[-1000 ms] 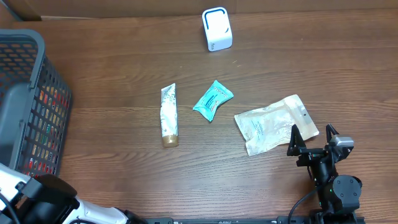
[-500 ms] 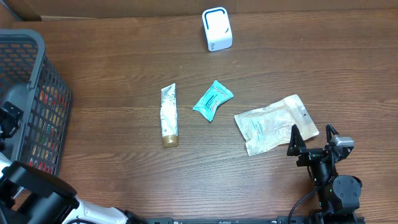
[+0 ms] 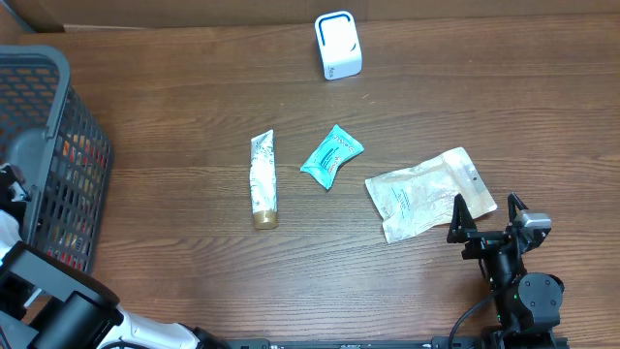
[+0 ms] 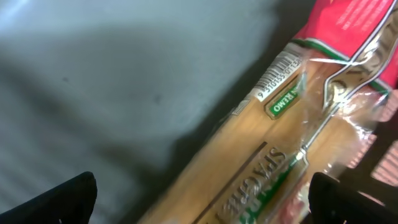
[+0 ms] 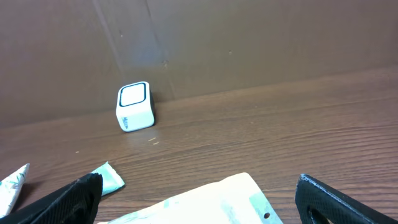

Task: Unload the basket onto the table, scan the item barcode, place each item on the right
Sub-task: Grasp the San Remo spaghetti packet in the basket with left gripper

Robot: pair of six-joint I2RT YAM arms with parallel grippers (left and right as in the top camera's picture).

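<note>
In the left wrist view my left gripper [image 4: 202,202] is open, low over a spaghetti packet [image 4: 249,162] lying in the basket [image 3: 58,107]. The packet's barcode [image 4: 278,76] faces up, and the packet passes between my fingertips without touching them. The packet has a red end. The white cube scanner [image 3: 336,46] stands at the far edge of the table. My right gripper [image 3: 484,219] is open near the front right, with a white pouch [image 3: 429,194] just ahead of it. The pouch's near edge [image 5: 217,202] lies below the fingers, not gripped.
A cream tube [image 3: 263,179] and a teal sachet [image 3: 331,155] lie mid-table, left of the pouch. The dark mesh basket fills the left edge and holds several packages. A cardboard wall [image 5: 249,43] backs the table behind the scanner [image 5: 135,106].
My left gripper has come into view at the basket's near side and has opened wider. The right arm and the items on the table have not moved.
</note>
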